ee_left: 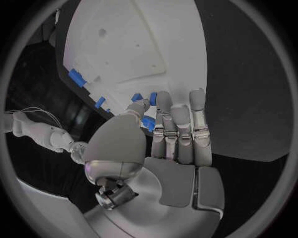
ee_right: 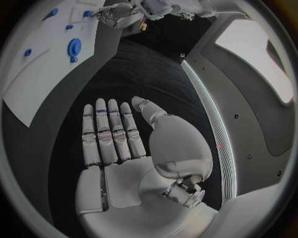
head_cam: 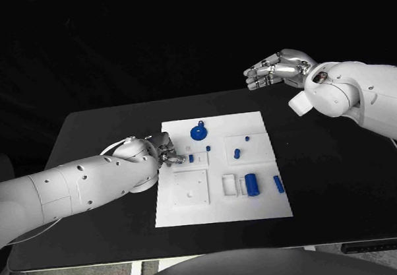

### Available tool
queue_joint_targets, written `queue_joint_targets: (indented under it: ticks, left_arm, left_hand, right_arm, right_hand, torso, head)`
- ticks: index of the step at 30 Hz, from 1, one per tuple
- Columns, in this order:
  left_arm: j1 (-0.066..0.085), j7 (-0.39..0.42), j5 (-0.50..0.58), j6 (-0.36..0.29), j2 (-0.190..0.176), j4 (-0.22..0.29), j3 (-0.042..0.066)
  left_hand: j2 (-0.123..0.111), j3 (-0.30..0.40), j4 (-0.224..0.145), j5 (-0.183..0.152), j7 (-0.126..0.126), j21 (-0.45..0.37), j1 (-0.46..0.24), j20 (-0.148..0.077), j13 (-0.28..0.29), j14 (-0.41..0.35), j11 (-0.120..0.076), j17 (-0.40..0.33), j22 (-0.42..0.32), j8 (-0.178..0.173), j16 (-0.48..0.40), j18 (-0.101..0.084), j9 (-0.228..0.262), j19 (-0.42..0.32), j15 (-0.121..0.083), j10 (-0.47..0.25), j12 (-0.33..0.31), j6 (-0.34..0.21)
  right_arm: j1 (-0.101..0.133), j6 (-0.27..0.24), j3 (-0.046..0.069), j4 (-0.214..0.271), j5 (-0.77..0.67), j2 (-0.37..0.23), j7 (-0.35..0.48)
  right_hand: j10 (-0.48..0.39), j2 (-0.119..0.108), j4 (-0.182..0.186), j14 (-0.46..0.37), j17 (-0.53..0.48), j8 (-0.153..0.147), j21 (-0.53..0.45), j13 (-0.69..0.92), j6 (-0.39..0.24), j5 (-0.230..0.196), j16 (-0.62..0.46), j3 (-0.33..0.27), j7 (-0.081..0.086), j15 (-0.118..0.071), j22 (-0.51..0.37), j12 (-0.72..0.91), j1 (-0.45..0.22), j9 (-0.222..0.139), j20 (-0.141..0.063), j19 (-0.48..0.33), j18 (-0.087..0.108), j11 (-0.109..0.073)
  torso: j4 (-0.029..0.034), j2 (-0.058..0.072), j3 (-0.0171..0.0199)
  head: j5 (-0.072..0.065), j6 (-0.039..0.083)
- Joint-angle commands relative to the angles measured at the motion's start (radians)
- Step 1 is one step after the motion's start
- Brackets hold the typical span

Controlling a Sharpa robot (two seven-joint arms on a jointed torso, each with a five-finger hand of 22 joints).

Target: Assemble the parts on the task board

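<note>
- The left hand (head_cam: 165, 153) sits at the task board's (head_cam: 192, 208) left edge; its fingers (ee_left: 197, 116) do not pinch the small blue part (ee_left: 148, 124), which sits in plain view just beyond their tips.
- The right hand (head_cam: 275, 68) hangs raised beyond the tabletop's (head_cam: 346, 181) far right corner, fingers nearly straight and close together, holding nothing.
- The white board lies mid-tabletop, carrying a round blue part (head_cam: 199, 132), a blue cylinder (head_cam: 251, 184) and smaller blue pieces.

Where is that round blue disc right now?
In the head view, the round blue disc lies on the white task board near its far edge, just beyond the left hand.
</note>
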Motion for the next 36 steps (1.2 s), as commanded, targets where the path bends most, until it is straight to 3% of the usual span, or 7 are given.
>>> queue_joint_targets:
  ticks: [1,9,17,27,36]
  left_arm:
    - [-0.001,0.003,0.003,-0.011,-0.001,0.0,0.0]
    - [-0.001,0.006,0.01,-0.024,-0.002,0.0,0.0]
    - [-0.001,0.007,0.012,-0.031,-0.003,-0.001,0.0]
    - [-0.001,0.008,0.015,-0.037,-0.004,-0.004,0.0]
    - [-0.001,0.042,0.06,-0.075,-0.021,0.005,0.001]
  left_hand:
    - [-0.012,-0.005,0.013,-0.001,0.002,-0.006,-0.015,-0.002,0.001,-0.007,0.006,-0.001,0.017,-0.001,0.0,-0.019,-0.002,0.007,0.003,-0.002,0.003,0.006]
    - [-0.043,-0.012,0.081,0.008,0.005,-0.011,-0.06,0.002,0.003,-0.011,0.009,-0.002,0.017,-0.001,0.001,-0.016,-0.007,0.007,0.005,-0.005,0.007,0.006]
    - [-0.061,-0.017,0.136,0.006,0.007,-0.015,-0.06,0.003,0.003,-0.013,0.011,-0.005,0.017,-0.001,0.002,-0.015,-0.004,0.008,0.007,-0.006,0.009,0.007]
    - [-0.071,-0.023,0.181,-0.001,0.008,-0.018,-0.05,0.003,0.002,-0.014,0.011,-0.006,0.017,0.0,0.003,-0.014,0.001,0.009,0.007,-0.006,0.009,0.007]
    - [-0.073,-0.027,0.198,-0.001,0.01,-0.02,-0.069,0.004,0.001,-0.015,0.014,-0.008,0.016,-0.002,0.0,-0.014,0.0,0.008,0.008,-0.008,0.007,0.003]
  right_arm:
    - [-0.001,0.012,0.001,0.002,0.005,-0.002,0.0]
    - [-0.001,0.013,0.001,0.002,0.006,-0.001,-0.001]
    - [-0.003,0.014,0.001,0.001,0.006,-0.001,-0.001]
    - [-0.006,0.014,0.001,0.0,0.006,-0.001,-0.002]
    - [-0.007,0.014,0.001,0.001,0.006,-0.005,-0.001]
  right_hand:
    - [-0.006,-0.002,-0.002,-0.009,-0.001,-0.003,-0.001,-0.001,-0.006,0.006,-0.004,-0.005,-0.001,0.001,-0.001,-0.006,-0.005,0.0,-0.002,-0.005,0.003,0.0]
    - [-0.007,-0.002,-0.001,-0.009,-0.001,-0.003,-0.001,-0.002,-0.007,0.006,-0.004,-0.006,-0.001,0.002,-0.001,-0.006,-0.005,0.0,-0.002,-0.005,0.003,0.0]
    - [-0.007,-0.002,-0.001,-0.01,-0.001,-0.003,-0.001,-0.001,-0.007,0.008,-0.004,-0.007,-0.001,0.002,-0.001,-0.006,-0.006,0.0,-0.002,-0.006,0.004,0.0]
    - [-0.007,-0.002,-0.001,-0.01,-0.001,-0.003,-0.001,-0.001,-0.007,0.008,-0.004,-0.007,-0.001,0.002,-0.001,-0.006,-0.006,0.0,-0.002,-0.006,0.004,0.0]
    - [-0.007,-0.002,-0.001,-0.01,-0.001,-0.003,-0.001,-0.001,-0.007,0.008,-0.004,-0.007,-0.001,0.002,-0.001,-0.006,-0.006,0.0,-0.002,-0.006,0.004,0.0]
  torso:
    - [0.0001,0.001,-0.0005]
    - [0.0002,0.0,-0.0008]
    - [0.0002,0.0,-0.0001]
    - [0.0004,0.0,0.0002]
    - [-0.0008,0.002,-0.0015]
  head:
    - [-0.002,0.002]
    - [-0.002,0.0]
    - [-0.002,0.0]
    - [-0.003,-0.001]
    - [-0.005,0.003]
